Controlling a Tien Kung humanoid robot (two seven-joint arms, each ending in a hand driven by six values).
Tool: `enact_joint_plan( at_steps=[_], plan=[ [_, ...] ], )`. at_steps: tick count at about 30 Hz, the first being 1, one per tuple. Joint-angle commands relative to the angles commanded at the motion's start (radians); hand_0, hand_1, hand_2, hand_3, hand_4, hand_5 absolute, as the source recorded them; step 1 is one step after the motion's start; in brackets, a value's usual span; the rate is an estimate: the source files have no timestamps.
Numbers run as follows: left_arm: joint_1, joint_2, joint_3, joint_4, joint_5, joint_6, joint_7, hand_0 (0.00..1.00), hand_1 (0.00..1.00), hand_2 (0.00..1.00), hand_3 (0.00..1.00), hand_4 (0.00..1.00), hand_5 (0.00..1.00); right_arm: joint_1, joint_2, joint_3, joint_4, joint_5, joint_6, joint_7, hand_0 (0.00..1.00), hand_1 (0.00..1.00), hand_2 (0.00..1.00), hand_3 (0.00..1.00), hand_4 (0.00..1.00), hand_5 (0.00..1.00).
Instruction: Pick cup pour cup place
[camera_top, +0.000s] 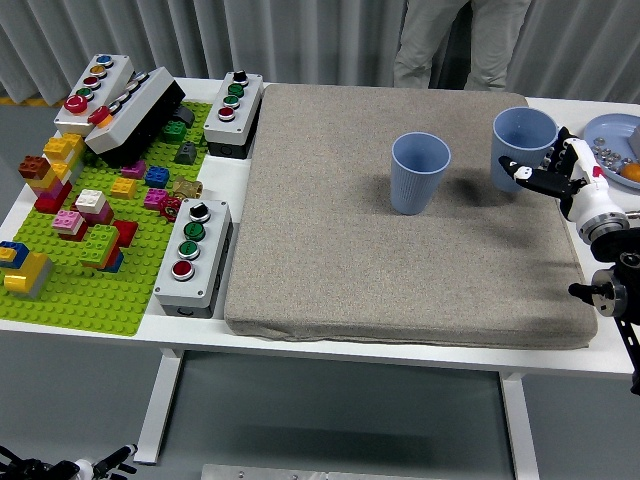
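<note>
Two blue cups are over the grey mat. One cup stands upright near the mat's middle. My right hand comes in from the right edge and is shut on the other blue cup, which it holds lifted above the mat's right side, upright, with its shadow on the mat underneath. The left hand is just in view at the bottom left corner.
A person stands at the far side of the table. A blue plate with small items sits at the right edge. On the left are a green brick baseplate with several bricks and button boxes.
</note>
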Motion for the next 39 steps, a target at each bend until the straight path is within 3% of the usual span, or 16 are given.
enact_joint_plan(
  at_steps=[11,28,39],
  plan=[
    [-0.001,0.001,-0.010,0.000,0.007,-0.001,0.001,0.847,0.862,0.884,0.777,0.595,0.998,0.028,0.012,-0.048,0.103,-0.303,-0.048,-0.088,0.732,0.638,0.526,0.619,0.656,0.002],
    [0.000,0.001,-0.017,0.000,0.013,-0.003,0.004,0.848,0.863,0.884,0.777,0.595,0.998,0.031,0.025,-0.067,0.145,-0.601,-0.092,-0.129,0.740,0.639,0.527,0.620,0.660,0.002],
    [0.002,0.002,-0.018,0.000,0.015,-0.005,0.004,0.848,0.862,0.884,0.777,0.595,0.998,0.028,0.027,-0.081,0.163,-0.866,-0.103,-0.178,0.742,0.641,0.527,0.624,0.664,0.002]
  ],
)
